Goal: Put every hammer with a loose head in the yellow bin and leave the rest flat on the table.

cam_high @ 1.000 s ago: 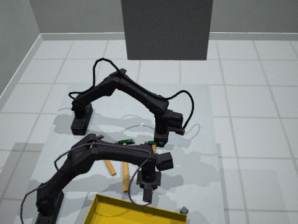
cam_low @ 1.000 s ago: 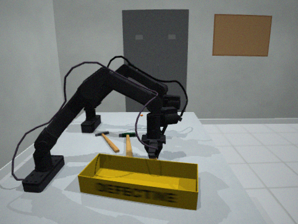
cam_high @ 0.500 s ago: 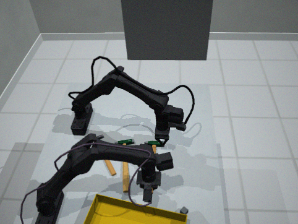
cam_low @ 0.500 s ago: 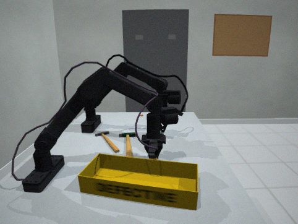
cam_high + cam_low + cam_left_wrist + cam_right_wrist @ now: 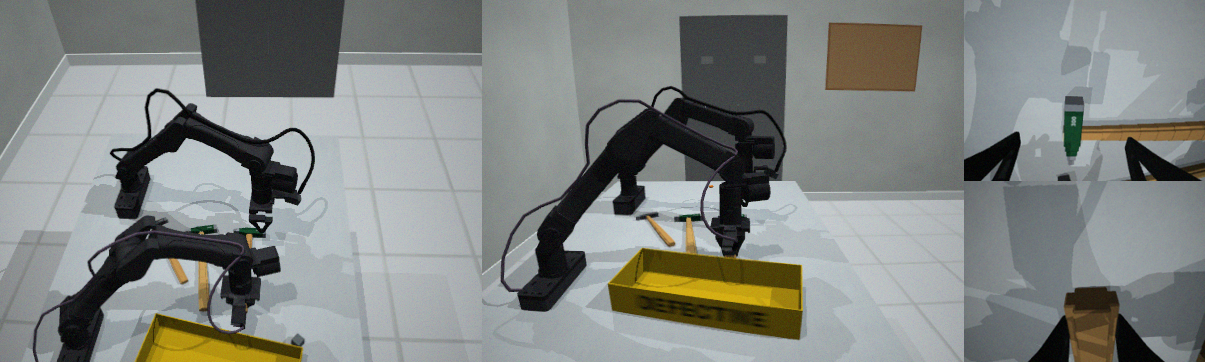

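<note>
Right gripper [image 5: 240,324] [image 5: 730,253] [image 5: 1092,317] clamps wooden handle [image 5: 249,240] [image 5: 736,257] [image 5: 1138,132] [image 5: 1092,344], near end, likely as an anchor.
Left gripper [image 5: 261,230] [image 5: 1073,138], far, gapes empty about green head [image 5: 251,232] [image 5: 744,216] [image 5: 1073,127].

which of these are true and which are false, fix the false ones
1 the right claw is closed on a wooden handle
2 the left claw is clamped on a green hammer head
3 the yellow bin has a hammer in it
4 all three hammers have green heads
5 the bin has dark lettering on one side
1. The right claw is closed on a wooden handle. True.
2. The left claw is clamped on a green hammer head. False: it is open, its fingers spread apart.
3. The yellow bin has a hammer in it. False: no hammer is in it.
4. All three hammers have green heads. False: two are green, one is dark grey.
5. The bin has dark lettering on one side. True.
</note>
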Controlling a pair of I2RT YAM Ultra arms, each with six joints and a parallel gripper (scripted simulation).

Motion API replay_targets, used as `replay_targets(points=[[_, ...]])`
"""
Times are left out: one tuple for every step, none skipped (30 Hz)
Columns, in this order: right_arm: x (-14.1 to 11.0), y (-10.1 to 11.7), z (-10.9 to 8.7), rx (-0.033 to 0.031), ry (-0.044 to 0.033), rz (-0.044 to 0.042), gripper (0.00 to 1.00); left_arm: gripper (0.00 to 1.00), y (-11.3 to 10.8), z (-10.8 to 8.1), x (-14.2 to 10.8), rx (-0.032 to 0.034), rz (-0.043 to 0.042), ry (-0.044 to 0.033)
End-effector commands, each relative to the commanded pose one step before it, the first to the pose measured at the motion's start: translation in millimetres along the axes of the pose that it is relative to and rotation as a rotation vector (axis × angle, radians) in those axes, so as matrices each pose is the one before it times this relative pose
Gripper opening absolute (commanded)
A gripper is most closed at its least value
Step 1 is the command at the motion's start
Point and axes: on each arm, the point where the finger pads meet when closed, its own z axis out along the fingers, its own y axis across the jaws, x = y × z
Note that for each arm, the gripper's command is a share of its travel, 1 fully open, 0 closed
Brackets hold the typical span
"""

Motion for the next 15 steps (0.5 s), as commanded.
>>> replay_targets(points=[[-4.34, 3.02, -7.0, -0.02021, -0.01342, 0.00498, 0.26, 1.0, 0.64, -10.08, 1.66, 0.00165, 0.00251, -0.0004], [0.0, 0.0, 0.0, 0.0, 0.0, 0.0, 0.26, 1.0, -0.4, -0.01, -1.04, 0.00178, 0.01148, -0.00414], [0.0, 0.0, 0.0, 0.0, 0.0, 0.0, 0.26, 1.0, -0.91, -4.36, -3.83, 0.01566, 0.0195, -0.01965], [0.0, 0.0, 0.0, 0.0, 0.0, 0.0, 0.26, 1.0, -1.03, -0.03, -5.55, 0.00747, 0.02346, -0.02391], [0.0, 0.0, 0.0, 0.0, 0.0, 0.0, 0.26, 1.0, 0.44, 2.91, 0.26, 0.00455, 0.03428, -0.00389], [0.0, 0.0, 0.0, 0.0, 0.0, 0.0, 0.26, 1.0, -0.59, 0.14, -2.16, 0.00662, 0.03748, -0.01398], [0.0, 0.0, 0.0, 0.0, 0.0, 0.0, 0.26, 1.0, -0.53, 0.18, -2.17, 0.00811, 0.04827, -0.01642], [0.0, 0.0, 0.0, 0.0, 0.0, 0.0, 0.26, 1.0, 0.36, 0.27, 0.13, 0.00623, 0.0426, -0.01078], [0.0, 0.0, 0.0, 0.0, 0.0, 0.0, 0.26, 1.0, 0.32, 0.28, 0.48, 0.00692, 0.04556, -0.01051], [0.0, 0.0, 0.0, 0.0, 0.0, 0.0, 0.26, 1.0, 0.42, 0.3, 1.56, 0.0068, 0.04268, -0.0075], [0.0, 0.0, 0.0, 0.0, 0.0, 0.0, 0.26, 1.0, 0.74, 0.42, 2.6, 0.00807, 0.0537, -0.00913], [0.0, 0.0, 0.0, 0.0, 0.0, 0.0, 0.26, 1.0, 0.4, 0.37, 2.69, 0.00809, 0.0491, -0.0075], [0.0, 0.0, 0.0, 0.0, 0.0, 0.0, 0.26, 1.0, 0.41, 0.31, 2.08, 0.00603, 0.03971, -0.00691], [0.0, 0.0, 0.0, 0.0, 0.0, 0.0, 0.26, 1.0, 0.0, 0.0, 0.0, 0.0, 0.0, 0.0], [0.0, 0.0, 0.0, 0.0, 0.0, 0.0, 0.26, 1.0, 0.0, 0.0, 0.0, 0.0, 0.0, 0.0]])
